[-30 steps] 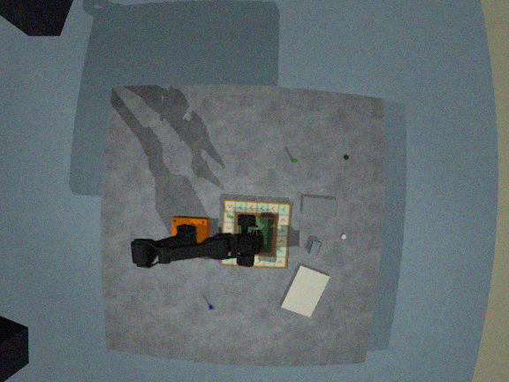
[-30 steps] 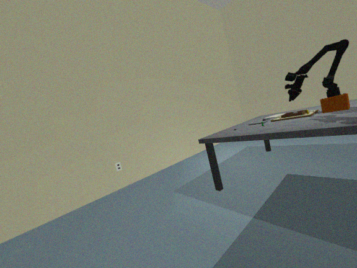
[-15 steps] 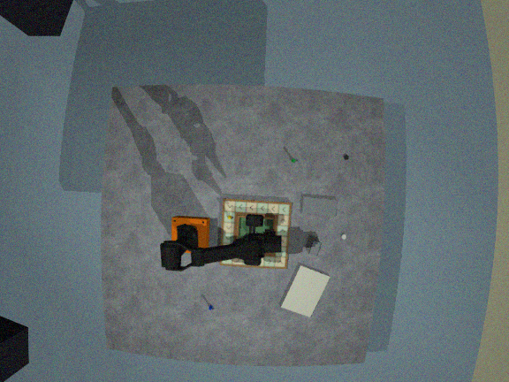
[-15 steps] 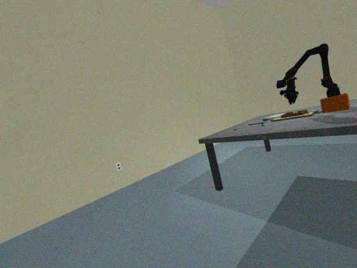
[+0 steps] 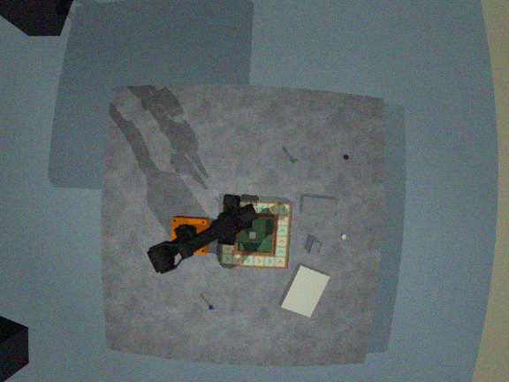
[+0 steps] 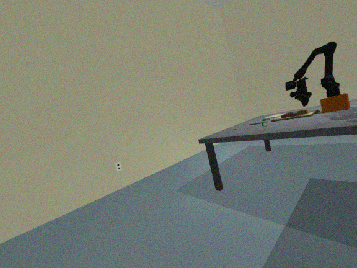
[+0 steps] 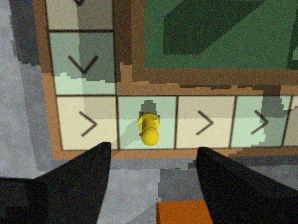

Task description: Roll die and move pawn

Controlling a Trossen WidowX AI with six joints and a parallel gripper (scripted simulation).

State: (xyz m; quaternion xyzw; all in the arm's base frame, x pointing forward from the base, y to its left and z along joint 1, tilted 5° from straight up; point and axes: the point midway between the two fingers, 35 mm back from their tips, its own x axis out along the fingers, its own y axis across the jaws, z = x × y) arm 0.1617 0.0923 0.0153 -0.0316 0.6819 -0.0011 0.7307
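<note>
While my jaws hang above the near edge of the square wooden board with its ring of pale arrow squares (image 7: pixel 131 80), they stand about half spread with nothing between them. That gap is wider than the small yellow peg-shaped pawn (image 7: pixel 149 129) they frame from above in the wrist view. I judge this width is chosen so the tips can pass down either side of the pawn without knocking it.

The pawn stands upright on the second square from the corner, in the row nearest my orange block-shaped base (image 7: pixel 181 212). The arrows in that row point to the right in the wrist view, so that is the way it has to travel.

The small white cube die (image 5: pixel 252 234) lies inside the green felt-lined dice tray (image 7: pixel 215 35) at the middle of the board, well apart from me. So the roll is done, I reckon, and the pawn step is the one in hand. Its pips are too small to read in the top view, so I cannot give the count from here.

From the exterior view my black jointed arm (image 6: pixel 313 57) is bent over, with the wrist well above the grey table (image 5: pixel 265 318), touching nothing. Next I need a straight descent, centred on the pawn's head, and a gentle pinch, since a peg this slim could tip or slide off its square.
</note>
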